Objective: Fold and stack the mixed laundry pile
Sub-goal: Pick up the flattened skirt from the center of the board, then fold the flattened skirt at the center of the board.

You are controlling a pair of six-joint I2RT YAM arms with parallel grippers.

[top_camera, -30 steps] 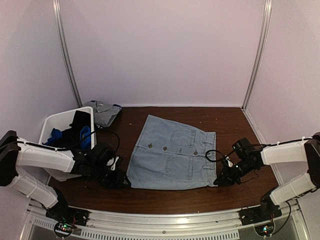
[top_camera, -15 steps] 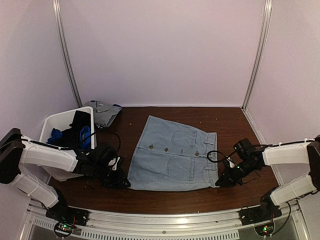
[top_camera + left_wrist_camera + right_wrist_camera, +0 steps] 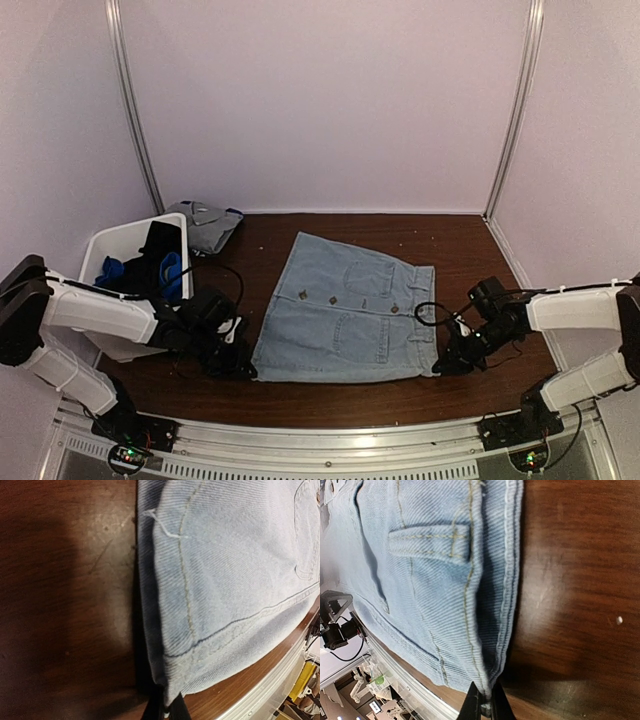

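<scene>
**Layout, referenced to the denim skirt**

1. Well left of the denim skirt (image 3: pixel 345 310) stands the white bin (image 3: pixel 95 250). It holds a black cloth (image 3: pixel 158 243) and royal-blue fabric (image 3: pixel 171 274). These items are unfolded.
2. A pale grey-blue piece (image 3: pixel 205 222) lies on the stack of folded clothes behind the bin, to the skirt's far left.
3. The skirt lies flat and spread near the middle of the desk. Its hem forms the left edge and its waistband, with a belt loop, forms the right edge. The waist-to-hem axis therefore runs left to right, parallel to the near edge of the desk.

**Finger state**

1. The left fingers (image 3: pixel 245 370) are together and clamped on the skirt's near-left corner, at the hem. In the left wrist view the corner of the cloth enters between them.
2. The right fingers (image 3: pixel 440 368) are together and clamped on the skirt's near-right corner, at the waistband end. The right wrist view shows the seam edge pinched between them.

**Governing relation**

1. From both pairs of fingers the body of the skirt extends away toward the far side of the desk. None of it lies nearer to the arm bases than the two held corners.
2. Each arm holds the corner on its own side. Neither arm crosses the skirt.
3. Judgement: the coming move is a fold about the left-to-right axis. It calls for both corners to rise together and travel toward the skirt's far edge at matching speed, which keeps the near edge taut and level.
4. Judgement: the task is at an early stage, with some folded clothes already stacked behind the bin
</scene>
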